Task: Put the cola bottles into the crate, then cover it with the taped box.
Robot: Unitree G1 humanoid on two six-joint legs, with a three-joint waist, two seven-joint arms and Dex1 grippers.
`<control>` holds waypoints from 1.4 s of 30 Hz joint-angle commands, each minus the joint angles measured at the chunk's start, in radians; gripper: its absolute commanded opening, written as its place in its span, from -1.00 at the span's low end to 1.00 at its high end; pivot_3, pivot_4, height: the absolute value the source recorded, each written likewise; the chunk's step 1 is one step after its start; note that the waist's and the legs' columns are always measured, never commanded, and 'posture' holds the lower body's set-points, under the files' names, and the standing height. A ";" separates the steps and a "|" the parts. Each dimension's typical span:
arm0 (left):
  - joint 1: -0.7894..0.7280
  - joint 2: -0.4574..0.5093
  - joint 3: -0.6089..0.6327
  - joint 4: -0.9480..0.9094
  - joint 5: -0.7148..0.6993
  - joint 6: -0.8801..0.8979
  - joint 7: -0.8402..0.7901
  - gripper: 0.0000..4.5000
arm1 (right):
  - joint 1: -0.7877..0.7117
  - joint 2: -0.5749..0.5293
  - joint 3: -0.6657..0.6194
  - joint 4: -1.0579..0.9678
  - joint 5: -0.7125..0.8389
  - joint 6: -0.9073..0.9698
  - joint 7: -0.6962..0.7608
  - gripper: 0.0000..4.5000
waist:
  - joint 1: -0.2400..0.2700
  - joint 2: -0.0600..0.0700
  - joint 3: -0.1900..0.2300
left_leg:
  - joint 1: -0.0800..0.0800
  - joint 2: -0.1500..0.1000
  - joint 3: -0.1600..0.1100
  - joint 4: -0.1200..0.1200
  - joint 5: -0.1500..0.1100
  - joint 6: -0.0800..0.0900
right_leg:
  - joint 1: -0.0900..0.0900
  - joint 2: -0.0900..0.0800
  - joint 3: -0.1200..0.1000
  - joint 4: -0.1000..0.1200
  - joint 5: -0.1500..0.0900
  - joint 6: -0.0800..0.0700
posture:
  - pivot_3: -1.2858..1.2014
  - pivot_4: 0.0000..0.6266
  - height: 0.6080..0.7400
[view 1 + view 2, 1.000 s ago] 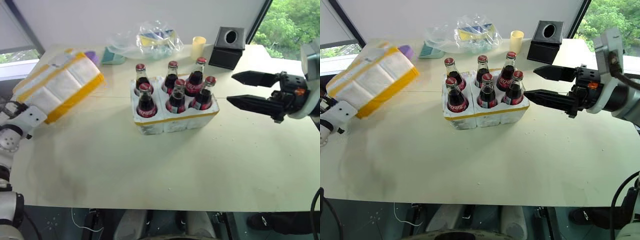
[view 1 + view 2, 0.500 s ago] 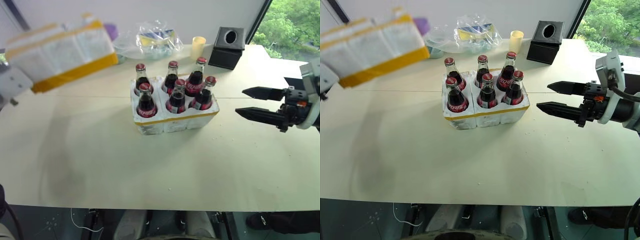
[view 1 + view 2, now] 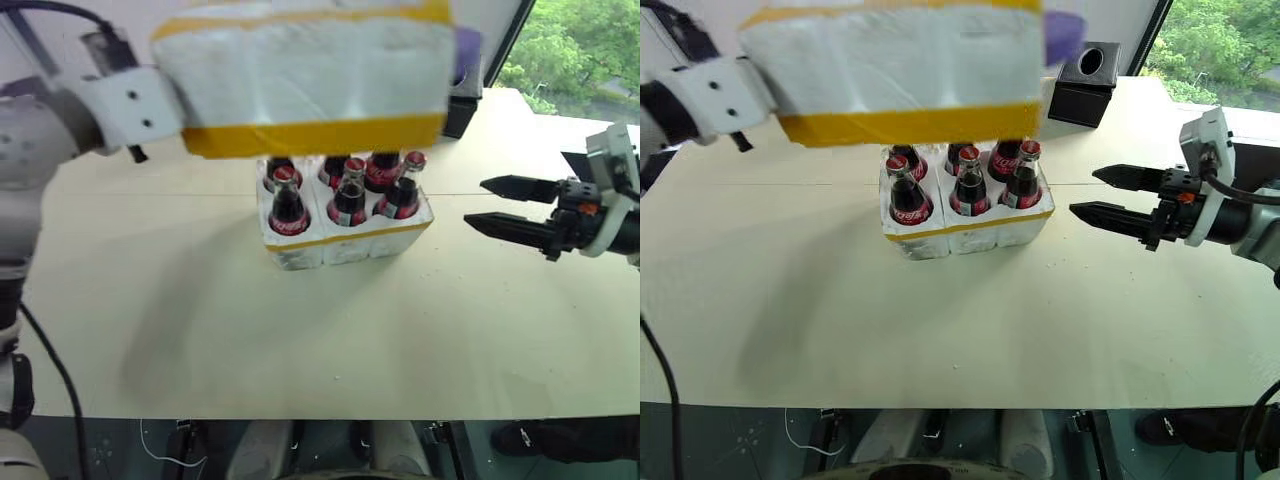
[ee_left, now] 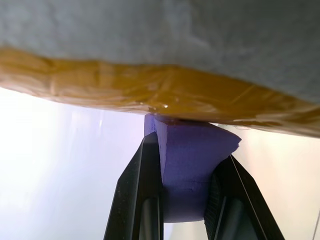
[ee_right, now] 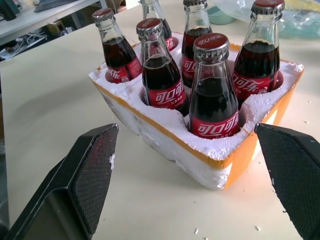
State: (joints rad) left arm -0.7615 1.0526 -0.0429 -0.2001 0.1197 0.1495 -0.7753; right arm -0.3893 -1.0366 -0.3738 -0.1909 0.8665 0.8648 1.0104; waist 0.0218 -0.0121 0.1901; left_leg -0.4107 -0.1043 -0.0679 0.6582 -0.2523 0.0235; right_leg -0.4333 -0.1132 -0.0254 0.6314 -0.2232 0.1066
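I am carrying the white foam box wrapped in wide yellow tape stripes [image 3: 300, 75] in my left gripper [image 4: 185, 200], whose black fingers are clenched on a purple foam tab [image 4: 192, 170] that sits against the box's taped underside. From the head camera the taped box is hanging in the air above and slightly behind the low white styrofoam crate with yellow tape along its rim [image 3: 345, 235], hiding the necks of the rear bottles. All six small glass bottles of dark cola with red labels and caps [image 5: 212, 87] are already sitting upright in the crate's round wells, so the loading half looks finished and covering is the step in hand.

To do it well, I judge I should be bringing the box squarely over the crate before lowering, matching its long edges to the crate's rim, since a skewed descent could catch a red cap and tip a bottle. I cannot tell from these views whether the box's open side is facing down, so I am checking that first. Because I am gripping only a small tab at one end, the box may sag or swing; a slow, level descent suits it best.

Over on the right, my right gripper [image 3: 1110, 195] is released, its two black fingers spread wide and pointing at the crate from well above the pale tabletop [image 3: 300, 340]. I am thinking of using it to steady the crate or guide the box's free end.
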 commanded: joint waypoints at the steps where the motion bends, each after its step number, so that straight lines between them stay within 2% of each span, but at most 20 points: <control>1: -0.024 0.018 -0.034 -0.071 0.094 0.026 -0.023 -0.81 | -0.017 0.014 -0.033 -0.015 0.009 -0.014 -0.023 1.00 | -0.008 0.000 0.000 | 0.000 0.000 0.000 0.000 0.000 0.000 | 0.000 0.000 0.000 0.000 0.000 0.000 | 0.03 -0.52 1.00; 13: -0.060 -0.026 -0.137 -0.067 0.352 -0.027 -0.002 -0.81 | 0.023 0.052 -0.084 -0.055 0.033 -0.013 -0.084 1.00 | -0.007 0.000 0.000 | 0.000 0.000 0.000 0.003 -0.001 0.001 | 0.003 0.001 -0.001 0.000 0.000 0.000 | 0.03 -0.52 1.00; 22: -0.069 -0.104 -0.133 -0.080 0.367 0.012 -0.057 -0.81 | 0.037 0.069 -0.099 -0.070 0.044 -0.019 -0.108 1.00 | -0.008 0.000 0.000 | 0.001 0.000 0.000 0.005 -0.001 0.003 | 0.004 0.001 -0.001 -0.001 0.000 0.001 | 0.03 -0.52 1.00; 28: -0.038 -0.106 -0.118 -0.116 0.352 0.055 -0.123 -0.81 | 0.048 0.076 -0.104 -0.074 0.041 -0.022 -0.110 1.00 | -0.008 0.000 0.000 | 0.001 0.000 0.000 0.005 -0.002 0.003 | 0.004 0.001 -0.001 -0.001 0.000 0.001 | 0.03 -0.52 1.00; 29: -0.025 -0.101 -0.114 -0.123 0.345 0.059 -0.136 -0.36 | 0.049 0.078 -0.104 -0.075 0.040 -0.022 -0.111 1.00 | -0.008 0.000 0.000 | 0.001 0.000 0.000 0.005 -0.002 0.003 | 0.004 0.001 -0.001 -0.001 0.000 0.001 | 0.03 -0.52 1.00; 31: -0.009 -0.097 -0.107 -0.134 0.338 0.061 -0.152 -0.03 | 0.047 0.079 -0.103 -0.075 0.041 -0.022 -0.112 1.00 | -0.008 0.000 0.000 | 0.001 0.000 0.000 0.005 -0.002 0.003 | 0.004 0.001 -0.001 -0.001 0.000 0.001 | 0.03 -0.52 1.00; 35: 0.004 -0.095 -0.090 -0.148 0.330 0.062 -0.172 0.92 | 0.039 0.078 -0.101 -0.068 0.042 -0.021 -0.112 1.00 | -0.007 0.000 0.000 | 0.001 0.000 0.000 0.005 -0.002 0.003 | 0.004 0.001 -0.001 -0.001 0.000 0.001 | 0.03 -0.52 1.00; 36: 0.005 -0.089 -0.085 -0.147 0.331 0.056 -0.173 0.99 | 0.038 0.078 -0.100 -0.066 0.042 -0.022 -0.111 1.00 | -0.007 0.000 0.000 | 0.001 0.000 0.000 0.005 -0.002 0.003 | 0.004 0.000 -0.001 -0.001 0.000 0.001 | 0.03 -0.52 1.00; 42: 0.024 -0.031 -0.039 -0.128 0.307 0.017 -0.178 0.99 | 0.027 0.080 -0.091 -0.052 0.036 -0.027 -0.106 1.00 | -0.010 0.000 0.000 | 0.001 0.000 0.000 0.005 -0.002 0.003 | 0.004 0.000 -0.001 -0.001 0.000 0.001 | 0.03 -0.52 1.00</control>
State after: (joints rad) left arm -0.7410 0.9981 -0.1355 -0.3162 0.4369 0.1748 -0.9530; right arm -0.3433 -0.9563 -0.4377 -0.2324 0.8899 0.8642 0.8987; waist 0.0119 -0.0121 0.1903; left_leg -0.4099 -0.1040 -0.0684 0.6632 -0.2541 0.0266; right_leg -0.4294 -0.1128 -0.0261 0.6306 -0.2228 0.1077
